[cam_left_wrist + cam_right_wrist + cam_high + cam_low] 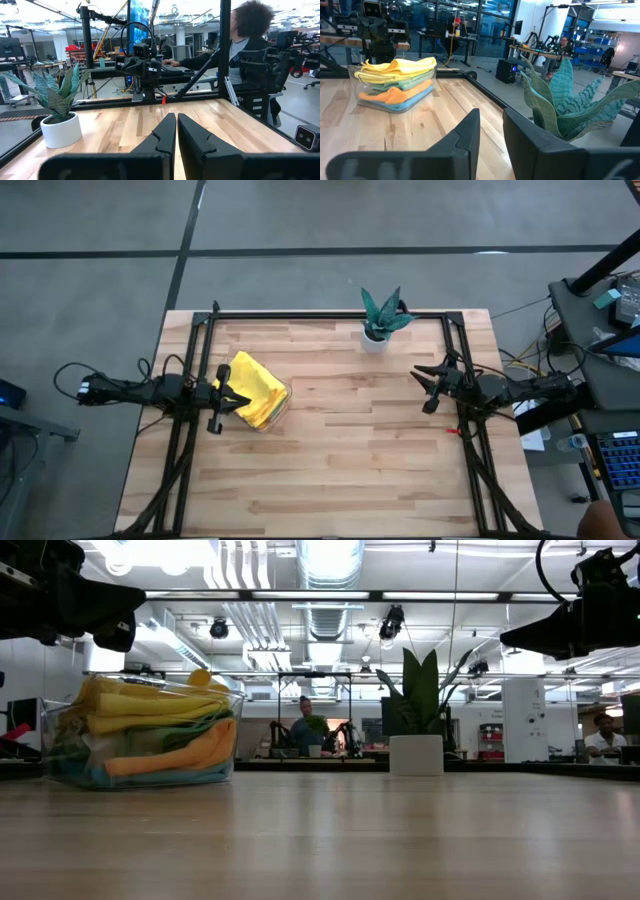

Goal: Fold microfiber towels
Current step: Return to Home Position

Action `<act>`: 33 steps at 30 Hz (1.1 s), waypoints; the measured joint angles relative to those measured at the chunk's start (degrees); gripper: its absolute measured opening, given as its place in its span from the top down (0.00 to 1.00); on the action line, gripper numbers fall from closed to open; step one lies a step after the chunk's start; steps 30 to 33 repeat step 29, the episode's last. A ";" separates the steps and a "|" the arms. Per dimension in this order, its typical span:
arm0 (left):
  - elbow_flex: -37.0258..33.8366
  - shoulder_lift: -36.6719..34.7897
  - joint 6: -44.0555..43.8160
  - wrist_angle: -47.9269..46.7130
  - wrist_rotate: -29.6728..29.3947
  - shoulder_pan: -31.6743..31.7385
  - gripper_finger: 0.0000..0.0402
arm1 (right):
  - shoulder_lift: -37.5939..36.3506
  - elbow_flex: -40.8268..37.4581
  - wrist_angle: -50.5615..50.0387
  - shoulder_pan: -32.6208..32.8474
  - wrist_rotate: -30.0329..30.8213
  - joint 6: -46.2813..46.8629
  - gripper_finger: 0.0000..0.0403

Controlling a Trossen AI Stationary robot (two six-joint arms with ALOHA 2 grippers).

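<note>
The towels (258, 388) lie folded, stacked in the clear tray (228, 705), left of centre in the high view. The left gripper (240, 398), beside it, jaws practically closed and empty, should rise clear of the rim before retreating. The right gripper (421, 389), centre right, slightly parted, empty, should avoid the plant (382, 315). No writing seems legible.

A: From above, what shows in the tray (286, 405)?
B: Mostly the top yellow towel (255, 385). It hides most of what lies under it, and the clear walls are hard to trace.
A: Level with the bench (320, 840)?
B: The left arm (60, 595) and right arm (590, 615) are cut by the top edge. A far person (303, 725) is too small to make out.
A: The wrist views?
B: The left fingers (162, 137) and right fingers (467, 135) blur toward their bases. The plant (570, 100) loses its pot to the edge, and a post (224, 50) splits a seated person (247, 45).
</note>
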 joint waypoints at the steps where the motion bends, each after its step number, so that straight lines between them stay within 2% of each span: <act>1: 0.00 0.00 0.00 0.01 -0.01 0.00 0.99 | 0.00 0.00 -0.01 0.00 -0.01 0.00 0.81; 10: 0.00 0.00 0.00 0.00 -0.02 0.00 0.99 | 0.00 0.00 -0.01 -0.02 -0.01 0.00 0.83; 22: 0.00 0.00 0.01 0.00 -0.01 0.01 0.99 | 0.00 0.00 -0.01 -0.01 0.00 -0.01 0.80; 33: 0.00 0.00 0.00 0.00 0.00 0.00 0.99 | 0.00 0.00 -0.01 0.00 0.00 0.00 0.82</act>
